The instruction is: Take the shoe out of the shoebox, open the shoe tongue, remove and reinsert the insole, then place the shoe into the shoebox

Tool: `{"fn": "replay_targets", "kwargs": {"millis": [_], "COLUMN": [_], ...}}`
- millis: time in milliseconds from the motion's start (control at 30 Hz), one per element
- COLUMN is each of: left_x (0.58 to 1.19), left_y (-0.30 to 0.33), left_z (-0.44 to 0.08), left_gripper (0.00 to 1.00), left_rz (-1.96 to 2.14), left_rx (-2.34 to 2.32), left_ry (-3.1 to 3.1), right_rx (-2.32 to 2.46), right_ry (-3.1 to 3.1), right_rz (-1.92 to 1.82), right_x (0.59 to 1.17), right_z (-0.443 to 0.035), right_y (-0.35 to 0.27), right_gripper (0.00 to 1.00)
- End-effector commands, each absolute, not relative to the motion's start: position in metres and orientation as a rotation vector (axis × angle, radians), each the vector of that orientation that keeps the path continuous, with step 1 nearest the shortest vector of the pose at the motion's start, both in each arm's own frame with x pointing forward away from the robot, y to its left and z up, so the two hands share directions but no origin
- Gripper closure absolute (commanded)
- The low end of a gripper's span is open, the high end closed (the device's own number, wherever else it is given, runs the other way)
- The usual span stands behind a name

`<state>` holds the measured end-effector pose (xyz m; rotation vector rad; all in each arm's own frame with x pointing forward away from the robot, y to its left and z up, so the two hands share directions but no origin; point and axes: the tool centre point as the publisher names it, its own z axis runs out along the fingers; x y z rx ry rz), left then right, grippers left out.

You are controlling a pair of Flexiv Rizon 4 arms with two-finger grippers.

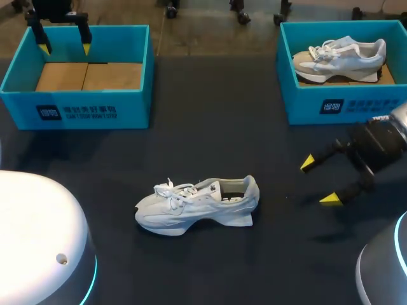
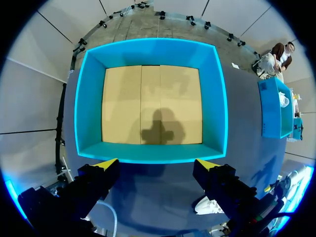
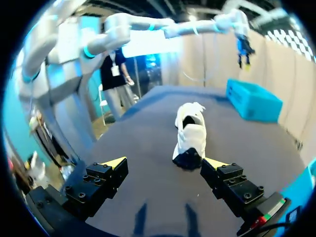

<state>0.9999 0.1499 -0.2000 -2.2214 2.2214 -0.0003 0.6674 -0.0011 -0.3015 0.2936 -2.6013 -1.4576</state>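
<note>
Yellow-tipped fingers spread wide and holding nothing, the right gripper (image 1: 318,181) points at the pale shoe (image 1: 197,204), which stands on the dark table (image 1: 210,127) with its heel toward it. The left gripper (image 1: 64,46), fingers likewise apart, hangs over the cardboard-floored left shoebox (image 1: 133,108). A second shoe (image 1: 340,57) sits in the right shoebox (image 1: 299,101).

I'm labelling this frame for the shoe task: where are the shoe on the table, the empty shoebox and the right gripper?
shoe on the table (image 1: 197,204): head view, side of its upper at mid-length.
empty shoebox (image 1: 76,112): head view, its front wall.
right gripper (image 1: 318,182): head view, midway between its yellow tips.
</note>
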Motion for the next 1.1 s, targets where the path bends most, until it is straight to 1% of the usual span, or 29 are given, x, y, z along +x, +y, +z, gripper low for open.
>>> {"fn": "replay_targets", "kwargs": {"millis": [33,233,367,667,1000,1100], "left_x": [1.000,1.000,1.000,1.000,1.000,1.000], "left_y": [0.150,0.150,0.150,0.150,0.150,0.150], "left_z": [-0.200,-0.200,-0.200,-0.200,-0.200,-0.200], "left_gripper": [0.00,0.00,0.00,0.00,0.00,0.00], "left_rz": [0.000,0.000,0.000,0.000,0.000,0.000], "left_rx": [-2.221,-2.221,-2.221,-2.221,-2.221,-2.221], "left_ry": [2.222,2.222,2.222,2.222,2.222,2.222], "right_rx": [0.363,0.261,0.254,0.121,0.121,-0.020], "right_ry": [-2.577,-2.604,-2.623,-2.676,-2.676,-2.652], "right_rz": [-1.524,-1.738,-1.851,-1.855,-1.855,-1.879], "right_x": [0.667,0.665,0.662,0.662,0.662,0.670], "right_z": [-0.305,-0.339,-0.346,-0.359,-0.359,-0.367], "right_y": [-0.004,-0.015,-0.019,-0.017,-0.017,-0.015], "right_gripper": [0.00,0.00,0.00,0.00,0.00,0.00]}}
